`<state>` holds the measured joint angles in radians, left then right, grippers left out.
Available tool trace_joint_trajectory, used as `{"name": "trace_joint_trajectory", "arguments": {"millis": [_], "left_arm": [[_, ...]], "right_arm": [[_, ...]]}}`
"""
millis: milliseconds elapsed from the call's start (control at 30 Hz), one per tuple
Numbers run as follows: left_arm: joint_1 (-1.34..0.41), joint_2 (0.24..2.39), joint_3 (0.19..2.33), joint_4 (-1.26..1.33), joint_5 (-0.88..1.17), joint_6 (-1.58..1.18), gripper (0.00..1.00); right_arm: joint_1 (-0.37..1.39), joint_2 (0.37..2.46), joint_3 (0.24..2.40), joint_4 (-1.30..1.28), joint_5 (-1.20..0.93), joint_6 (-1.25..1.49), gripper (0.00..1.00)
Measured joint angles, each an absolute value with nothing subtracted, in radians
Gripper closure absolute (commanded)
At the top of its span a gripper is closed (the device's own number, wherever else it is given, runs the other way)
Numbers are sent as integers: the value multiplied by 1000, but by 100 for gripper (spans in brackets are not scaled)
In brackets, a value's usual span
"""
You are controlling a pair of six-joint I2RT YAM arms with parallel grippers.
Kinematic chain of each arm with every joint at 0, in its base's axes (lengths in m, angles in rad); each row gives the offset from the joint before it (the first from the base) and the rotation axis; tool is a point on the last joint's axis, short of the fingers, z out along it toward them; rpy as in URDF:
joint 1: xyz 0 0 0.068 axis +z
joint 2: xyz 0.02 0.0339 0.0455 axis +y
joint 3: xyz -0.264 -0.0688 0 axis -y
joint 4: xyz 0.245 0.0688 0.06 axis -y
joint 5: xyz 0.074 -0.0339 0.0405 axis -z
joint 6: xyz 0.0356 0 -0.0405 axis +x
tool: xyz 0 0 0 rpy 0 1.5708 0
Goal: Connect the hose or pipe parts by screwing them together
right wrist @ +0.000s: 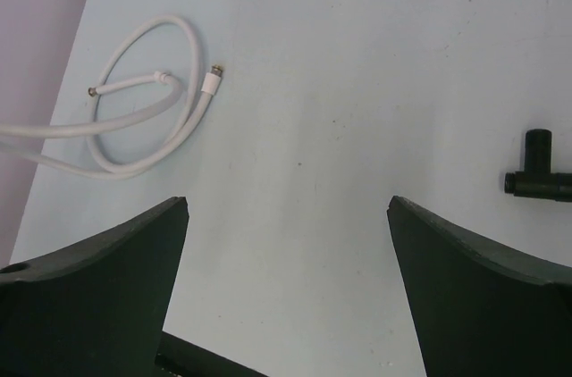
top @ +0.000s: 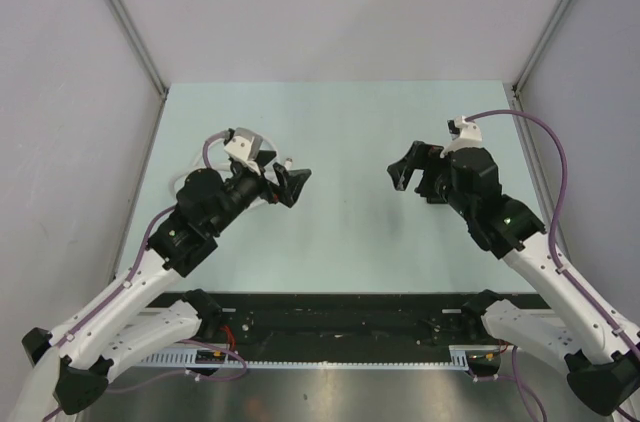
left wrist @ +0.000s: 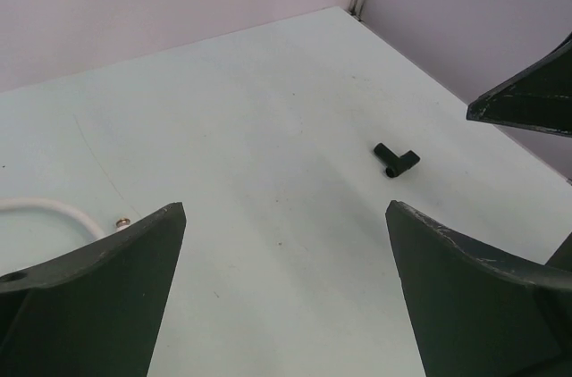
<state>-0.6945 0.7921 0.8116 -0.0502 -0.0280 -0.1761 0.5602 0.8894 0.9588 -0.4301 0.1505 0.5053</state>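
The hose parts are thin white tubing lying in loose loops on the pale table at the far left. One small silvery screw fitting lies at the loop's right side and another end inside it. The left wrist view shows a stretch of this tubing ending in a fitting just beyond the left finger. From above, most of the coil is hidden under the left arm, with one end showing. My left gripper is open and holds nothing. My right gripper is open over bare table, far from the hose.
A small black T-shaped piece lies on the table near the right gripper. One finger of the right gripper reaches into the left wrist view. Grey walls enclose the table on three sides. Purple cables run along both arms.
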Motion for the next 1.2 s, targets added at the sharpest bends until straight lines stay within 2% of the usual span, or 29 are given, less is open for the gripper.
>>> {"name": "trace_joint_trajectory", "arguments": {"millis": [200,367,500,600,700,800,1033,1200], "left_arm": [[-694,812,812,-49,-112,-175,0],[-694,856,812,-68,-198,-175,0],[-694,879,812,-92,-220,-175,0],[-694,879,812,-99,-229,-175,0],[-694,879,812,-101,-231,-175,0],[-694,879,812,-101,-229,-175,0],[-694,878,812,-110,-230,-176,0],[-694,876,812,-115,-228,-176,0]], "right_arm": [[558,897,959,-452,192,525,0],[556,931,959,-485,323,549,2],[509,1030,959,-539,467,557,2],[439,1127,960,-548,492,533,2],[367,1232,960,-530,473,477,9],[294,1332,960,-487,414,419,30],[100,1547,960,-368,215,353,35],[65,1651,968,-313,116,321,38]]}}
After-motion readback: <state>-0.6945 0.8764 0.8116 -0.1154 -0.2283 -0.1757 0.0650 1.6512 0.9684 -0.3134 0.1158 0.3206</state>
